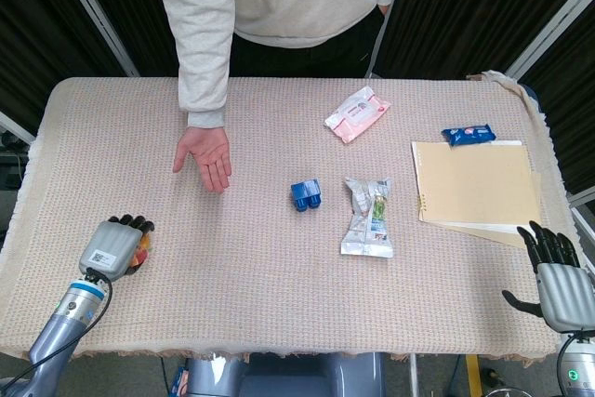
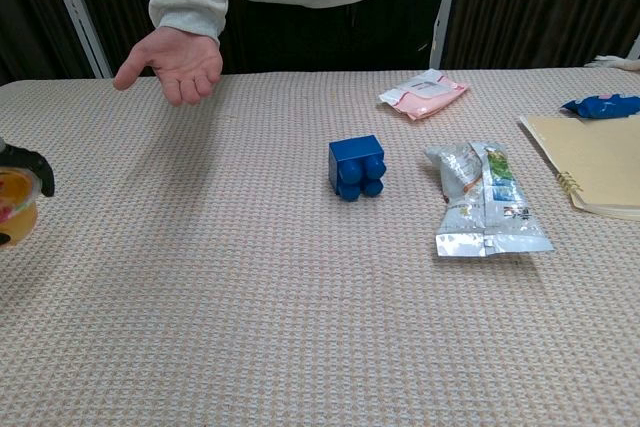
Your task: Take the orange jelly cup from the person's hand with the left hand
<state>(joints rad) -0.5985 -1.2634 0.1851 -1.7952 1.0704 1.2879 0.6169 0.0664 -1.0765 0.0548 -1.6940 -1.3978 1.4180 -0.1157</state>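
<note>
Orange jelly cup (image 2: pixel 14 209) sits in the grasp of the left hand (image 1: pixel 118 247), down at about 8 o'clock on the desk (image 1: pixel 251 258), near the front-left edge. In the head view only a sliver of orange shows past the hand's dark fingers (image 1: pixel 138 224), which curl around the cup; in the chest view the cup appears at the far left edge, upright, with a dark fingertip over its top rim.

Well apart from it, at about 10 o'clock, the person's hand (image 1: pixel 206 155) hangs open, palm up, above the desk, holding nothing, the grey sleeve (image 1: pixel 203 44) leading back to the torso at 12 o'clock.

Near the middle of the desk lies a blue toy brick (image 1: pixel 305 195). Just to its right, toward 3 o'clock, rests a crumpled silver snack bag (image 1: pixel 368 217) with green print. Farther back, at about 1 o'clock, lies a pink wet-wipe packet (image 1: pixel 357 113). At 2 to 3 o'clock a tan spiral notebook (image 1: pixel 479 191) lies flat, with a small blue wrapper (image 1: pixel 469 135) touching its far edge.

The right hand (image 1: pixel 559 283) is at 4 o'clock, off the desk's front-right corner, fingers spread wide and holding nothing.
</note>
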